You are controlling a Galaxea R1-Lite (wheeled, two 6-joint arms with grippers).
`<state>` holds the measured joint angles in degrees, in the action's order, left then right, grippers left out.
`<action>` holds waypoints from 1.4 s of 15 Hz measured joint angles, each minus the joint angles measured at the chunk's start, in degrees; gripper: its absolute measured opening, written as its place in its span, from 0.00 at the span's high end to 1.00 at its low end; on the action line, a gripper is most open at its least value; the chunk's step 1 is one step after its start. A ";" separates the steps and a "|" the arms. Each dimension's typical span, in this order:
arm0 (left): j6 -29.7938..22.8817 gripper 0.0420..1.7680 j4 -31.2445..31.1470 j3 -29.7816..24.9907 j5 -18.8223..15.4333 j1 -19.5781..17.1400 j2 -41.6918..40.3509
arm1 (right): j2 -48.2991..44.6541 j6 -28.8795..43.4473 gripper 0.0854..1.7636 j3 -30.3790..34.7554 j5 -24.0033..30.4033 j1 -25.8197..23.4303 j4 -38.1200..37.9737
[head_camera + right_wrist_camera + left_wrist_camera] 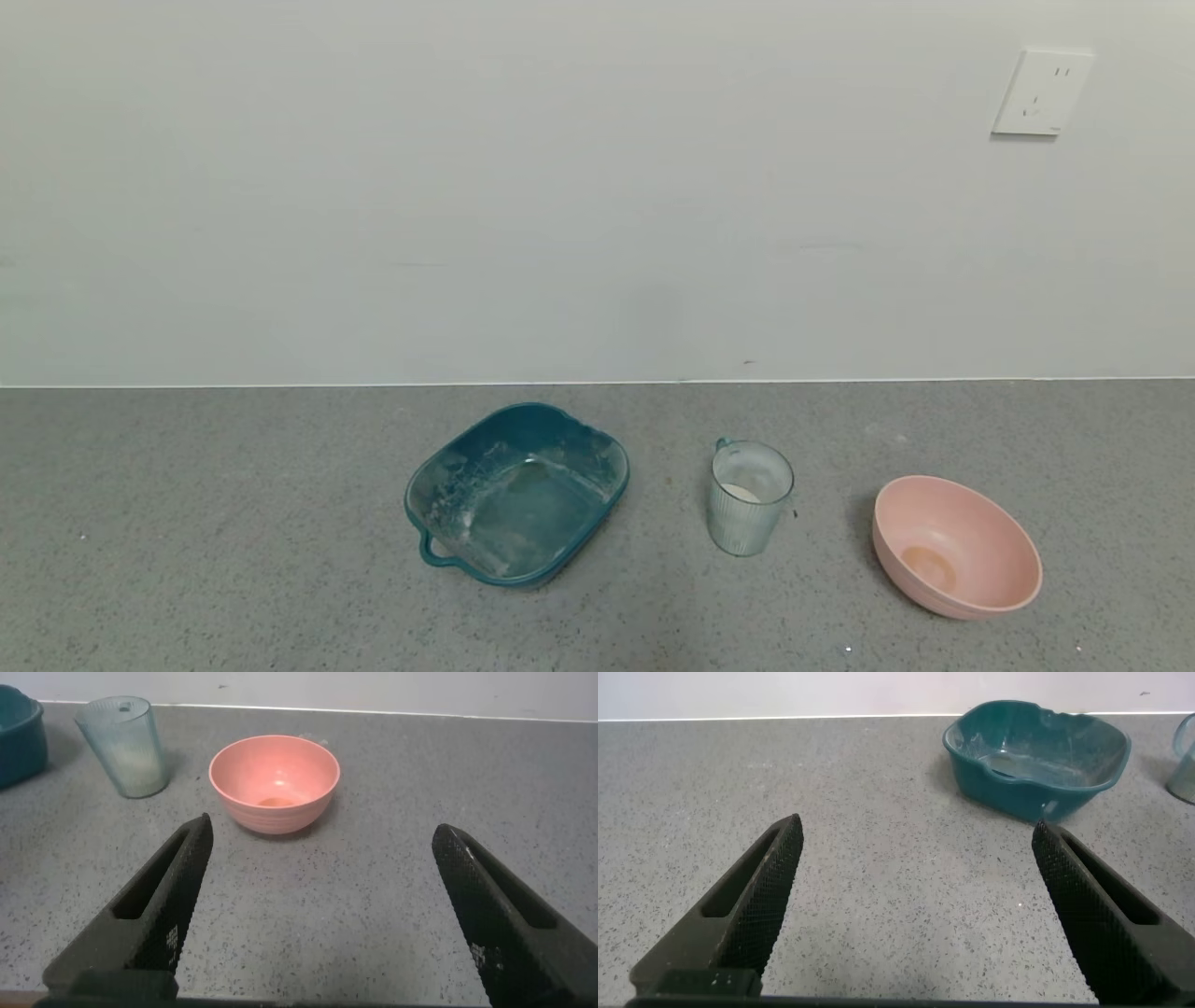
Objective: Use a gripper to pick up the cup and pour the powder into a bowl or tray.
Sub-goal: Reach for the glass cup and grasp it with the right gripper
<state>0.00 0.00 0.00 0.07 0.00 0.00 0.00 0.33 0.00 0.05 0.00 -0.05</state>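
The clear ribbed cup (pixel 750 499) stands upright on the grey counter, with white powder (pixel 742 492) in its bottom and a small teal handle at its rim. It also shows in the right wrist view (pixel 124 747). The pale pink bowl (pixel 957 546) sits to its right and shows in the right wrist view (pixel 274 782) too. Neither gripper shows in the head view. My left gripper (pixel 915 835) is open and empty over bare counter. My right gripper (pixel 322 835) is open and empty, short of the pink bowl.
A teal rounded-square tray (pixel 518 493) with a handle and powder smears sits left of the cup; it also shows in the left wrist view (pixel 1036 756). A white wall with a socket (pixel 1041 91) rises behind the counter (pixel 233 523).
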 joint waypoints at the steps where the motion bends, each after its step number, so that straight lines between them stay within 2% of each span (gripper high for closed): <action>1: 0.00 0.00 0.00 0.00 -0.02 0.00 0.00 | 0.00 0.00 0.03 -0.02 0.00 0.00 0.12; 6: 0.00 0.00 0.00 0.00 0.00 0.00 0.00 | 0.00 -0.22 0.03 -1.07 -0.05 -0.07 0.00; 11: 0.00 0.00 0.00 0.00 -0.02 -0.02 0.00 | 4.82 -0.66 0.03 -9.23 0.28 0.10 -0.37; 17: 0.00 0.00 0.00 0.00 -0.02 -0.02 0.00 | 26.54 -0.88 0.03 -22.26 0.57 2.08 1.91; 21: 0.00 0.00 0.00 0.00 -0.02 0.00 0.00 | 45.42 -0.88 0.03 -27.59 0.80 6.44 8.67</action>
<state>0.00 0.00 0.00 0.05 0.00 0.00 45.42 -0.55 -27.59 0.85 6.44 8.62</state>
